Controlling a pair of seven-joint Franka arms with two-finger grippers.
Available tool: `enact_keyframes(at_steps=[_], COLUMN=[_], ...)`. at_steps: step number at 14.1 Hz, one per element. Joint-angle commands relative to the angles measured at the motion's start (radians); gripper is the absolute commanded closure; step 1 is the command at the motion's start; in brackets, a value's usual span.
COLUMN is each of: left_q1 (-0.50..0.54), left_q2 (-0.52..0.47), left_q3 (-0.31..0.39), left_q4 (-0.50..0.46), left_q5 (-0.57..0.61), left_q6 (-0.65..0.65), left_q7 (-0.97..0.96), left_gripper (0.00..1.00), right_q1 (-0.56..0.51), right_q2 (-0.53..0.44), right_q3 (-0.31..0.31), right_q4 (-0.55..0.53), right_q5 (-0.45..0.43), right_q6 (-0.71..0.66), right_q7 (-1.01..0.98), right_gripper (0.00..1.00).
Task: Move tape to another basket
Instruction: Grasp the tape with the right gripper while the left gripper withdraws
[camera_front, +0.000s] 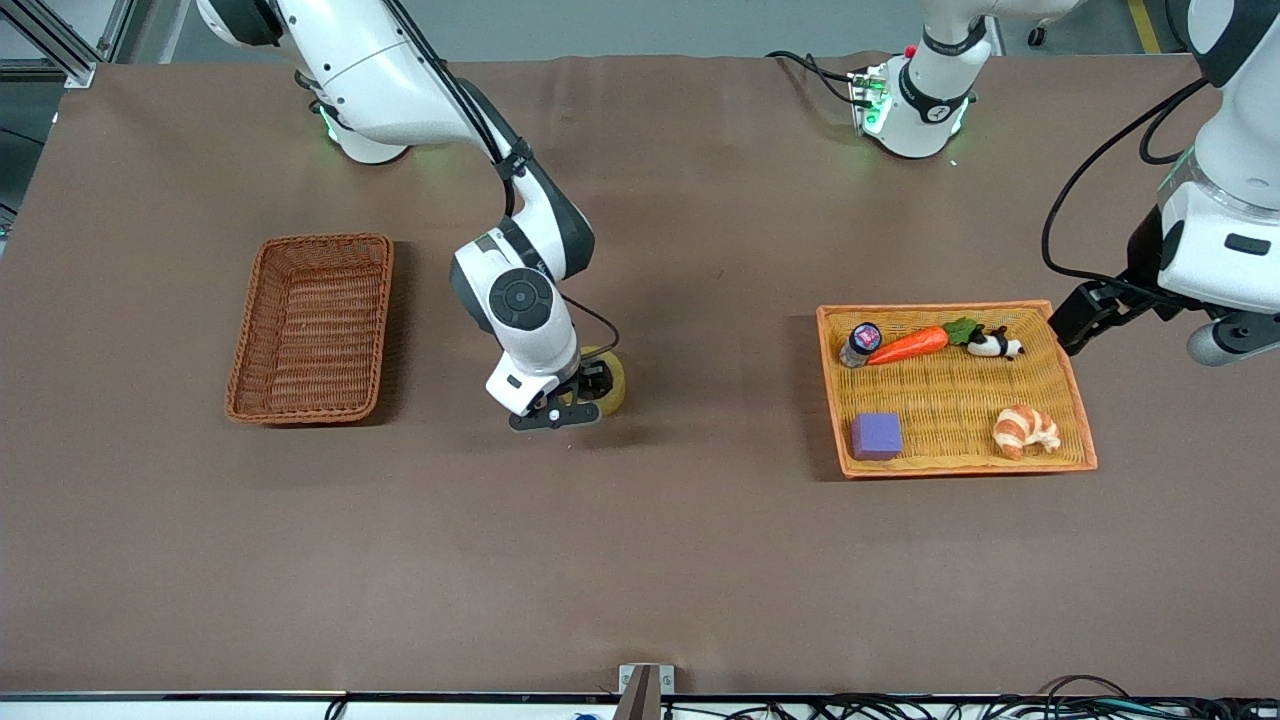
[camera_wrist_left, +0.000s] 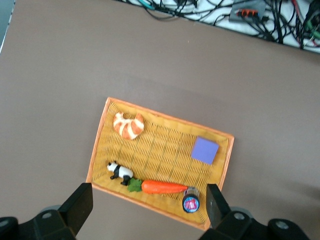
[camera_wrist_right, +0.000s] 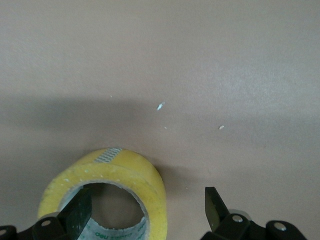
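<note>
A: What do we log first, starting from the desk edge nearest the front camera?

B: Bare brown table (camera_front: 640, 560) along that whole edge. The first items in are the purple block (camera_front: 876, 436) and croissant (camera_front: 1025, 431), in the orange tray (camera_front: 958, 466) toward the left arm's end.

A: And the task's thing?

B: We place the tape (camera_front: 610, 380) lying flat on the table near mid-desk, between the tray and the basket (camera_front: 312, 328). It is in neither. The right gripper (camera_front: 568, 408) is down at it, fingers spread; in the right wrist view one finger (camera_wrist_right: 77, 212) sits at the ring's hole and the other (camera_wrist_right: 214, 207) stands clear of the roll. We judge nothing is gripped yet.

A: Progress, then?

B: We judge it roughly midway: the tape is outside the tray, and the grasp, lift, carry and drop into the basket all remain.

A: Farther entries?

B: Along the tray's farther rim: small jar (camera_front: 860, 343), carrot (camera_front: 908, 344), panda figure (camera_front: 994, 345). The left gripper (camera_wrist_left: 150, 210) hangs over the tray's farther side, released and holding nothing; that arm is moving away.

A: Room to move?

B: We see open table between tape and basket, with nothing in the way. The basket's raised wall means lifting the tape over it. The basket sits well in from the right arm's end edge.
</note>
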Motion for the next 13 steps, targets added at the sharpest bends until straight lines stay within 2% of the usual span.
enact_keyframes(at_steps=[1, 8, 11, 12, 13], left_q1=[-0.007, 0.032, 0.1, 0.105, 0.123], left_q2=[-0.033, -0.085, -0.174, -0.193, -0.202], left_q3=[-0.005, 0.001, 0.001, 0.003, 0.004], left_q4=[-0.024, -0.047, -0.188, -0.219, -0.23], left_q5=[-0.01, -0.094, -0.167, -0.168, -0.168], left_q6=[-0.067, -0.1, -0.046, -0.035, -0.032], left_q7=[0.002, 0.095, 0.138, 0.18, 0.222], left_gripper=[0.0, 0.0, 0.0, 0.0, 0.0], right_q1=[0.016, 0.052, 0.068, 0.067, 0.067], right_q2=[-0.038, -0.03, -0.016, -0.015, -0.013], right_q3=[0.0, -0.002, -0.003, -0.003, -0.003], right_q4=[-0.075, -0.118, -0.119, -0.119, -0.118], right_q5=[-0.036, -0.062, -0.077, -0.077, -0.079], right_q6=[0.049, 0.087, 0.093, 0.093, 0.095], right_q7=[-0.013, -0.017, -0.01, -0.008, -0.008], right_gripper=[0.0, 0.0, 0.02, 0.05, 0.14])
